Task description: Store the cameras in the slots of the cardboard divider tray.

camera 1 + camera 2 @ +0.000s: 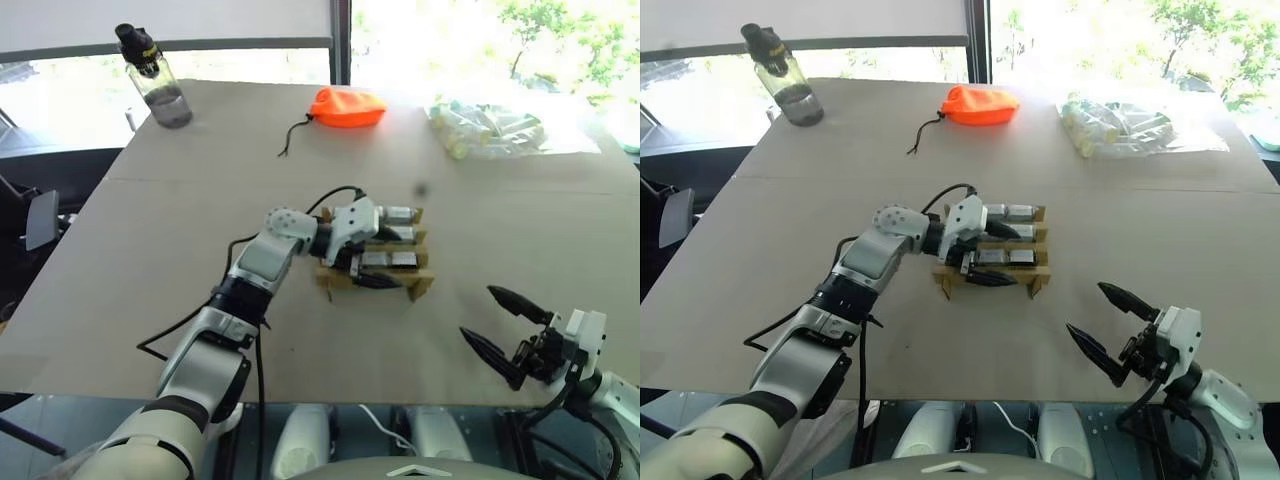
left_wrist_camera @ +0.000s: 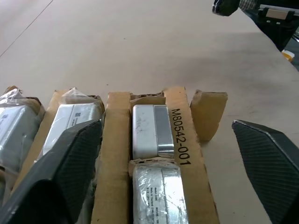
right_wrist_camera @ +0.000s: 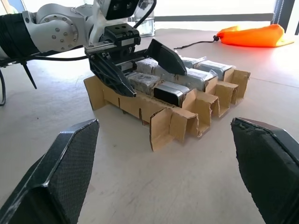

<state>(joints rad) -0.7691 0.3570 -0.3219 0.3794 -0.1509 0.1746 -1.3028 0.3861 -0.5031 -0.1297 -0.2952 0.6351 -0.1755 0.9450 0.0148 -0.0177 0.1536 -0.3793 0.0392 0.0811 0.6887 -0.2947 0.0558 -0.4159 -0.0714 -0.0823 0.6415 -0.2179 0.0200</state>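
Left pincer [image 3: 140, 63] wide open, empty, over cardboard divider tray [image 1: 420, 283]; cameras [image 2: 150, 130] lying flat in slots; right pincer [image 1: 505, 328] open, empty.

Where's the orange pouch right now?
In the left eye view the orange pouch lies at the table's far side, between the water bottle and the clear plastic bag.

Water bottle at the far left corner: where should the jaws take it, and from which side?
Grip the water bottle on its clear body below the black cap, coming in level from the near side. It stands upright with bare table around it, and the cap looks lumpy.
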